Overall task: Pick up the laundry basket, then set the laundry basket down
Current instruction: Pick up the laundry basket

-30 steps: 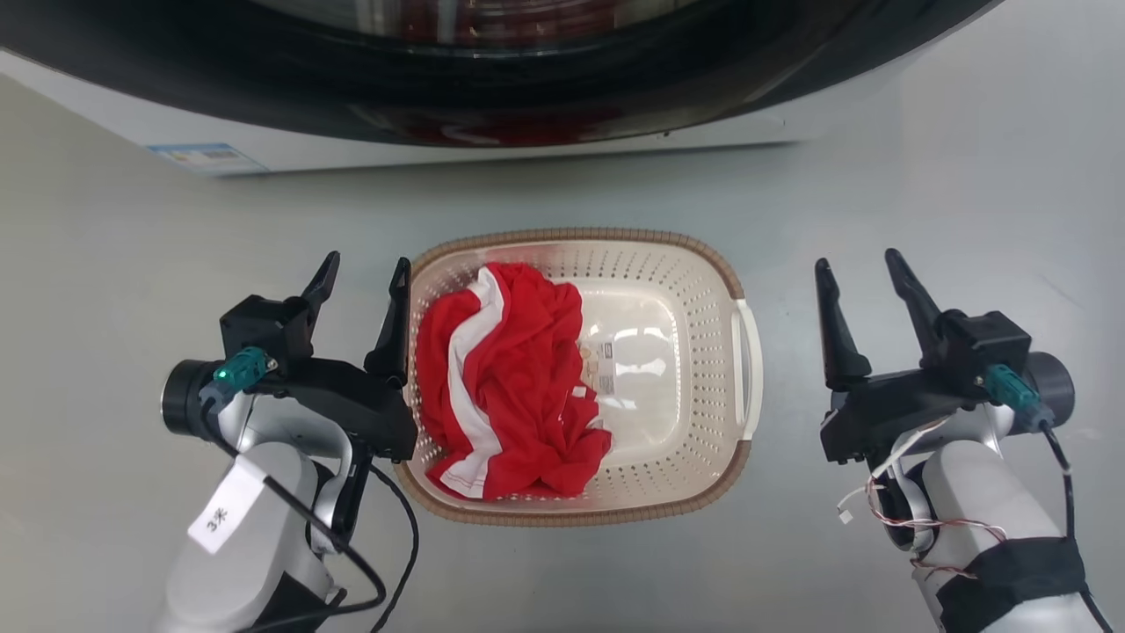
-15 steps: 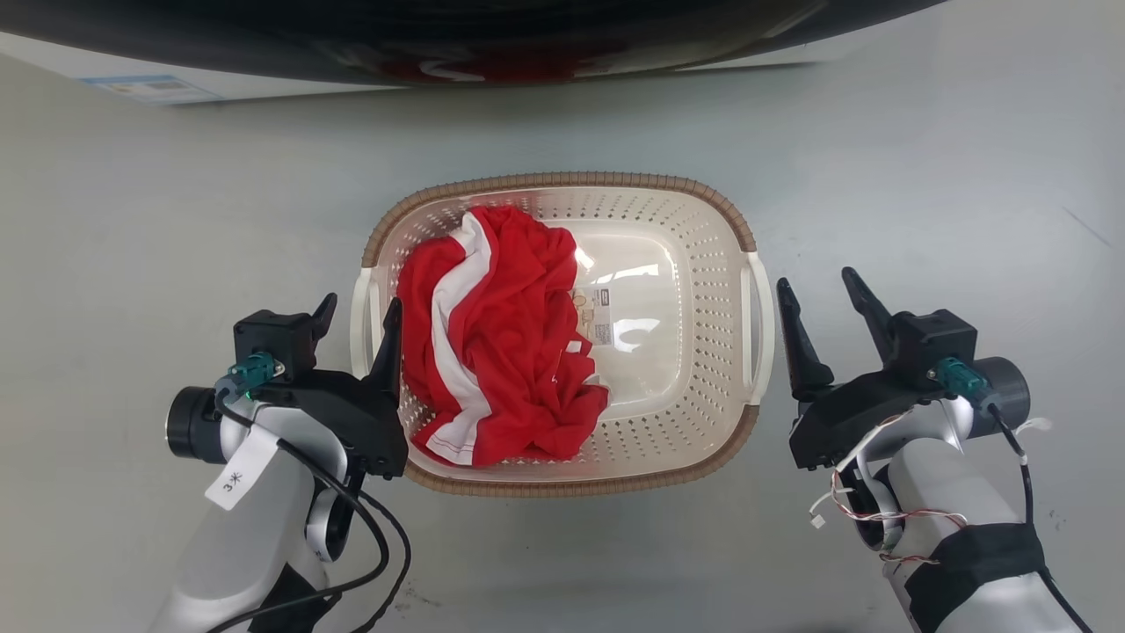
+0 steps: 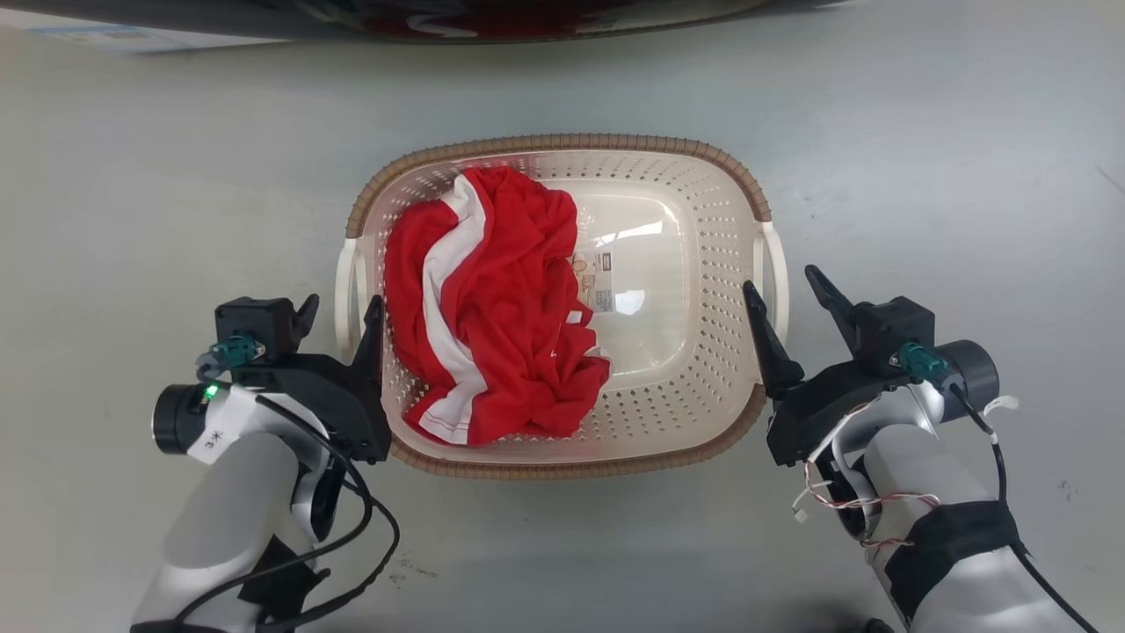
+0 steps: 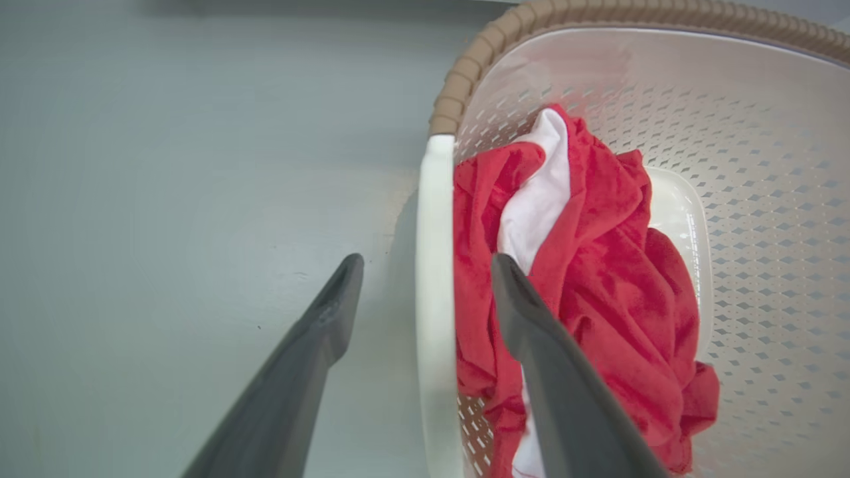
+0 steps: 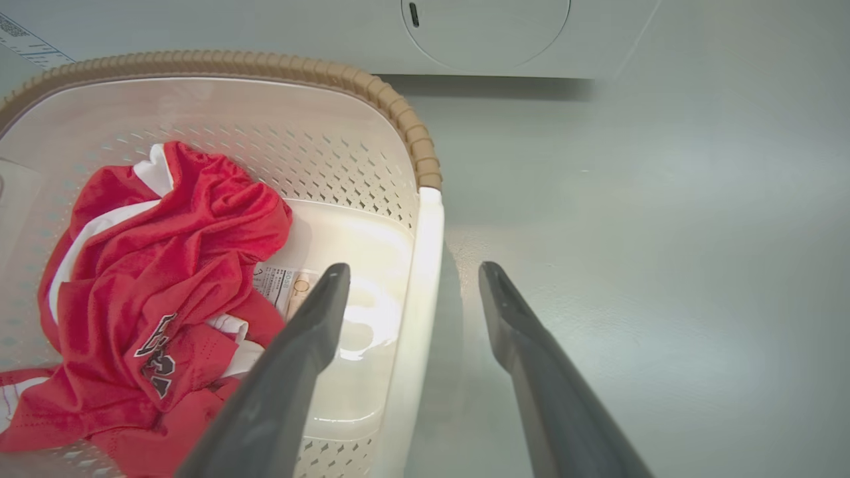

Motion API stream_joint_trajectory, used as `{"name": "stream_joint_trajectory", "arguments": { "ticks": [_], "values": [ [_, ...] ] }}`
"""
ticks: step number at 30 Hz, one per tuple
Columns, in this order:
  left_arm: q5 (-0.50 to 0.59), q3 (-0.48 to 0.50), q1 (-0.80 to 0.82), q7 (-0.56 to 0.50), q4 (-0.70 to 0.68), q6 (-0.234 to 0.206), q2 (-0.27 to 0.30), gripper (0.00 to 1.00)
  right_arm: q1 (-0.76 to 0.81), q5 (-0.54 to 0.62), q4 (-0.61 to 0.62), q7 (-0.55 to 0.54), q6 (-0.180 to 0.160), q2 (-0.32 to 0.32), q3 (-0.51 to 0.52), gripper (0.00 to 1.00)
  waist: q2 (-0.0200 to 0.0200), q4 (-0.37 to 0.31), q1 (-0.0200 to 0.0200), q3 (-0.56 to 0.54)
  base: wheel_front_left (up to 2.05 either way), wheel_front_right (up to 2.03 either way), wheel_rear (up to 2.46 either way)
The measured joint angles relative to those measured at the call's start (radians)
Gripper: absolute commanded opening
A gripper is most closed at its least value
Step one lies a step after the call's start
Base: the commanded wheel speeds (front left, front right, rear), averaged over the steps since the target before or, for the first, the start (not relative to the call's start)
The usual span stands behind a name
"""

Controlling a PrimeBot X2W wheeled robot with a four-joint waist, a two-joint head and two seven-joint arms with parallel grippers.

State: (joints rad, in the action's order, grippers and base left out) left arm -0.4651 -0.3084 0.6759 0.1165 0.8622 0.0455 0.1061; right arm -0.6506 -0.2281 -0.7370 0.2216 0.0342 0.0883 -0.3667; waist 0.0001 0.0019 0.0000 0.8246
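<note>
Two tools are seen in the head view flanking the laundry basket [image 3: 562, 141], which rests on the grey floor [image 3: 132, 176] at centre: the left tool [image 3: 343, 303] at 8 o'clock, the right tool [image 3: 779, 279] at 4 o'clock. Both are spread wide. In the wrist views a smooth white left handle [image 4: 435, 265] and right handle [image 5: 420, 279] are framed between the fingers, unclamped. Dark lettering on the crumpled red-and-white mesh garment [image 3: 492, 308] is revealed by the right wrist view, where the head view gives plain folds. Perforated cream walls are rimmed in brown woven-look plastic.
</note>
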Motion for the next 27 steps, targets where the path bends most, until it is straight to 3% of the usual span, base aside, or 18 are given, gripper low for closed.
{"name": "stream_joint_trajectory", "arguments": {
  "ticks": [12,13,14,15,27],
  "values": [
    [-0.028,0.012,0.077,0.000,0.105,0.020,-0.014,1.00,-0.058,0.017,-0.091,0.000,0.013,-0.006,-0.028,1.00,0.0000,0.008,0.0001,0.045,0.00,0.00,0.00],
    [-0.028,0.012,0.081,-0.001,0.113,0.025,-0.014,1.00,-0.063,0.018,-0.097,0.000,0.016,-0.006,-0.029,0.48,0.0000,0.009,0.0000,0.046,0.00,0.00,0.00],
    [-0.029,0.012,0.085,-0.001,0.121,0.025,-0.015,0.39,-0.069,0.018,-0.103,0.000,0.016,-0.006,-0.031,0.00,0.0000,0.009,0.0000,0.047,0.00,0.00,0.00],
    [-0.031,0.011,0.089,-0.003,0.130,0.026,-0.016,0.00,-0.075,0.019,-0.109,0.000,0.019,-0.006,-0.033,0.00,0.0000,0.009,0.0000,0.048,0.00,0.00,0.00],
    [-0.031,-0.008,0.129,-0.015,0.204,0.044,-0.037,0.00,-0.126,0.016,-0.175,0.005,0.036,-0.017,-0.031,0.00,-0.0002,0.008,-0.0001,0.046,0.00,0.00,0.00]
  ]
}}
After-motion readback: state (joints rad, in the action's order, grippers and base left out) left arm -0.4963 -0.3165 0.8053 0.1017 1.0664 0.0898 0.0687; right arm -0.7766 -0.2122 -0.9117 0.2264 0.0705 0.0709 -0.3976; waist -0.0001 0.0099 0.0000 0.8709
